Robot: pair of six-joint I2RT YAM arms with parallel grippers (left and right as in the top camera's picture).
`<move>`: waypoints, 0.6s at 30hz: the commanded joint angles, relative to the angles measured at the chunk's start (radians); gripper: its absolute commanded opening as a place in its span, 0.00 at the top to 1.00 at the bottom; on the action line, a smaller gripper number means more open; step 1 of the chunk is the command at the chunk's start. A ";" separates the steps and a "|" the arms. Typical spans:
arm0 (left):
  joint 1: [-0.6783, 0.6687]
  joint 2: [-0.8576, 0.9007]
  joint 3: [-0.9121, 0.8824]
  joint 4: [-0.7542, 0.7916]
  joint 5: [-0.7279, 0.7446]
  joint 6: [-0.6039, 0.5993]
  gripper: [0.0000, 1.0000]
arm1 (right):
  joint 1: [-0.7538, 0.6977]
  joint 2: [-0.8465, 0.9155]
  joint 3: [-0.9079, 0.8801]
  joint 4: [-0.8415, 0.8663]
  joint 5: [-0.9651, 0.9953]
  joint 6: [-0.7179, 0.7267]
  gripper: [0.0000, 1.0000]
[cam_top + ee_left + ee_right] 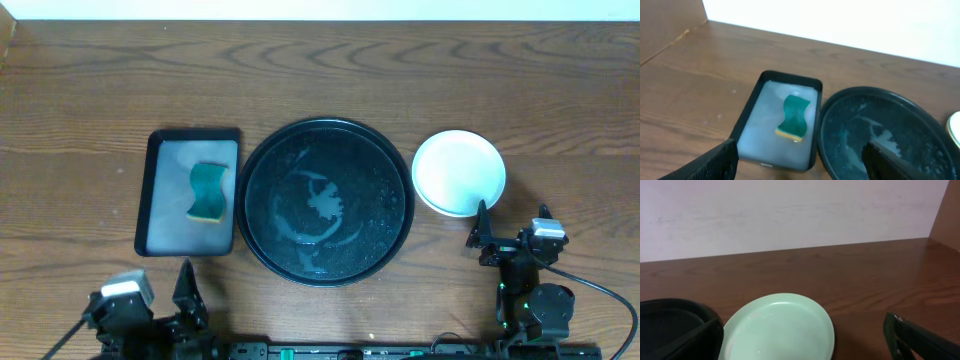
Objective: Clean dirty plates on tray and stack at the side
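Overhead: round black tray (380, 232) at centre of table (90, 90), wet streaks on its floor; plates (459, 172) stacked just right of it on the wood, number not discernible; rectangular tray (153, 190) at left containing a green sponge (208, 192). Left gripper (152, 290) and right gripper (512, 222) at near edge, jaws spread wide, gripping nothing.
Left wrist: sponge, yellow underneath, lying in cloudy liquid inside rectangular tray, beside round tray.
Right wrist: topmost plate pale mint, just beside tray rim.

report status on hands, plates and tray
Left hand open, empty. Right hand open, empty. Plates off tray, at its right side. Sponge in small tray.
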State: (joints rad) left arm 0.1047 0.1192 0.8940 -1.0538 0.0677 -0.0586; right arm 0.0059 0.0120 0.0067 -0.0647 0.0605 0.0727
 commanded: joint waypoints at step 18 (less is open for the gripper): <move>-0.072 -0.117 -0.158 0.138 0.003 -0.013 0.20 | 0.009 -0.007 -0.001 -0.004 0.010 0.016 0.01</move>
State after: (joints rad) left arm 0.0566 0.0063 0.7559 -0.9745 0.0681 -0.0589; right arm 0.0059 0.0120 0.0067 -0.0643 0.0608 0.0727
